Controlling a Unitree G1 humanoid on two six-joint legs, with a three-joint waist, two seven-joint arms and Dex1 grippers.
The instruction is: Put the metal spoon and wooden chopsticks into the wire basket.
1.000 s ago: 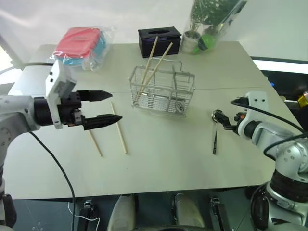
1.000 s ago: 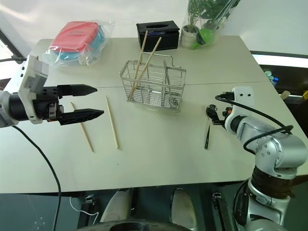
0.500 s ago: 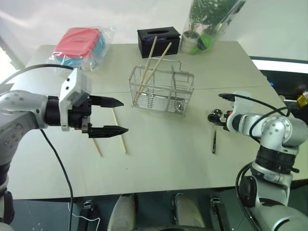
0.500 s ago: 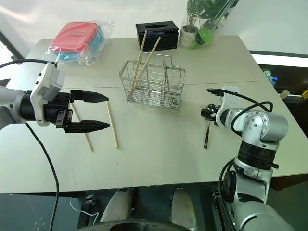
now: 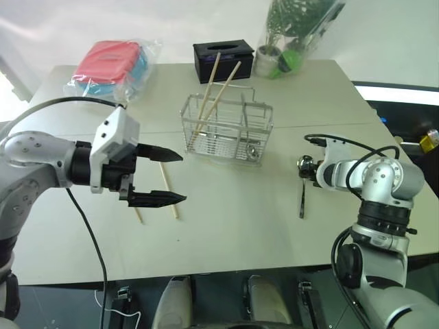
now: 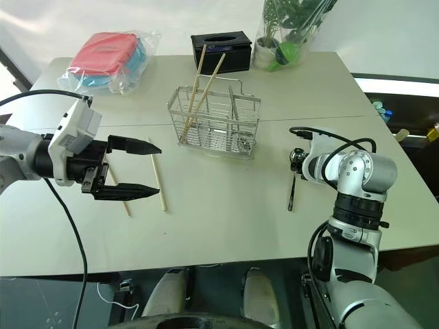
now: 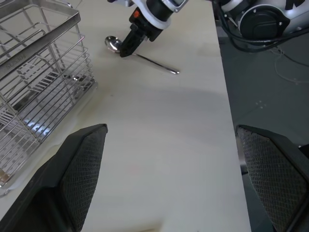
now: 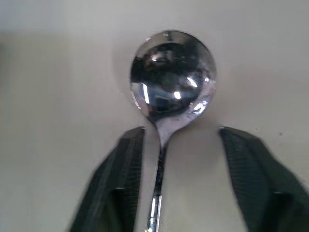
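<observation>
Small metal spoon (image 8: pixel 171 96) w/ shiny round silver bowl & thin dark handle lies flat on the pale tabletop (image 5: pixel 240 219), on the robot's right side, well apart from the rectangular silver wire-grid basket (image 5: pixel 226 130). Right gripper (image 8: pixel 181 159) is down at the spoon's neck: in the right wrist view its two black fingers (image 8: pixel 120 169) straddle the handle just below the bowl, one finger almost at the handle, the other w/ a gap of bare table between it & the handle, so jaws are part open, not clamped on the spoon. Bowl sticks out past the fingertips; from the head views the handle runs back toward the near table edge. Left gripper (image 5: pixel 168 177) hangs above the table on the robot's left, fingers spread wide w/ nothing between them, pointing toward the basket. Two long pale tan wooden chopsticks (image 6: pixel 158 181) lie loose on the table under & just beside that gripper, roughly parallel, near the basket's left side but not touching it. Two more chopsticks (image 5: pixel 216 86) stand tilted in the basket's left compartment, tips rising well above the rim & raised wire handle. Behind the basket: black tissue box (image 5: pixel 223 58); to its right a potted green plant in clear wrap (image 5: pixel 295 34); at far left a red & blue item in a clear plastic bag (image 5: pixel 113 65).
</observation>
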